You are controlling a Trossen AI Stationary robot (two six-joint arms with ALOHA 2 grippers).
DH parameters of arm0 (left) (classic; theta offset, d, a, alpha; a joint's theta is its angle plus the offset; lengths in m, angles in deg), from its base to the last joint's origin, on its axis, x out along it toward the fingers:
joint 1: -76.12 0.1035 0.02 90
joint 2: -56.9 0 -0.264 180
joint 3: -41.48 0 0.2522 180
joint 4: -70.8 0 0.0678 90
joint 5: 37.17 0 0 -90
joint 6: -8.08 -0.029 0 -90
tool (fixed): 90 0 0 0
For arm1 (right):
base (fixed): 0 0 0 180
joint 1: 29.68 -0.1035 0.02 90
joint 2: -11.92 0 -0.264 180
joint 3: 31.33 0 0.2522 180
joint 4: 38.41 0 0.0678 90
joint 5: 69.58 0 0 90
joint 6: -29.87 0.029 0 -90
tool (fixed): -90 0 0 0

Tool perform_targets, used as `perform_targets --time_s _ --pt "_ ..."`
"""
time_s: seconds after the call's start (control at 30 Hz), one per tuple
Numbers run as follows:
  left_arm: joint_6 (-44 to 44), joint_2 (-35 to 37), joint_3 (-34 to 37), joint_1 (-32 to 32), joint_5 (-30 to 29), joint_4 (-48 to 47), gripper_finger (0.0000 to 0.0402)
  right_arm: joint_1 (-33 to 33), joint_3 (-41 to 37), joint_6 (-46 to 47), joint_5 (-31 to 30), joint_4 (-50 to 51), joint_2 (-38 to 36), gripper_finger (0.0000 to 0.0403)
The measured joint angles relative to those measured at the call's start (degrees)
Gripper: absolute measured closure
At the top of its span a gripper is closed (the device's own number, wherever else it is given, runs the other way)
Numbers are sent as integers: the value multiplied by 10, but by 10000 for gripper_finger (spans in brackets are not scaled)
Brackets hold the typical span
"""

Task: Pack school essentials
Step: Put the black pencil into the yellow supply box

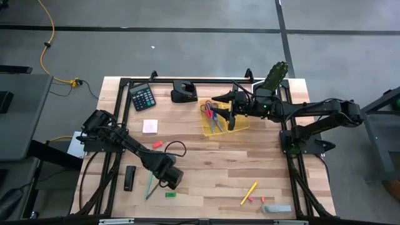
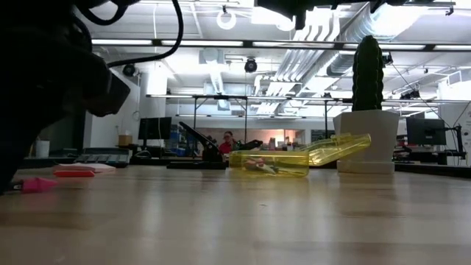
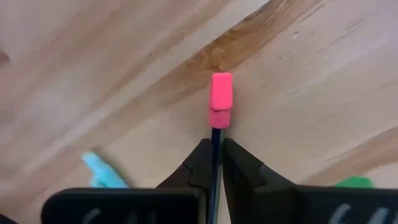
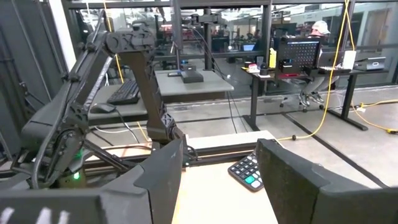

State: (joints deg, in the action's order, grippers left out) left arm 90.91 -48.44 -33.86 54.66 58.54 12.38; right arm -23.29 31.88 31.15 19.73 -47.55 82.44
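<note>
My left tool (image 3: 216,163) is pinched on the pink-capped dark pencil (image 3: 220,107) down on the desk (image 1: 206,169); right tool (image 4: 217,180) gapes wide above the yellow case (image 1: 220,122).

dark pencil (image 1: 149,186): lay on counter near front left, pink eraser tip (image 3: 220,99) forward, shaft pinched between left arm's closed fingers (image 3: 199,163) | yellow pencil (image 1: 249,193): lay slanted at front right, pink bits (image 1: 252,199) beside | green eraser (image 1: 170,195): just beside dark pencil | pink pad (image 1: 150,126): flat, left centre | scissors (image 1: 211,114): red and blue handles, in yellow case (image 1: 240,125)
</note>
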Motion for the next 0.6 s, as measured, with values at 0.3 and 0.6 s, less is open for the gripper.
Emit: perform_targets --time_s 0.3,0.6 --pt "-147 118 3 68 -49 -27 398 0 0 -2 0 -2 0 204" --pt "-314 339 1 180 -170 41 398 0 0 -2 2 -7 0 204"
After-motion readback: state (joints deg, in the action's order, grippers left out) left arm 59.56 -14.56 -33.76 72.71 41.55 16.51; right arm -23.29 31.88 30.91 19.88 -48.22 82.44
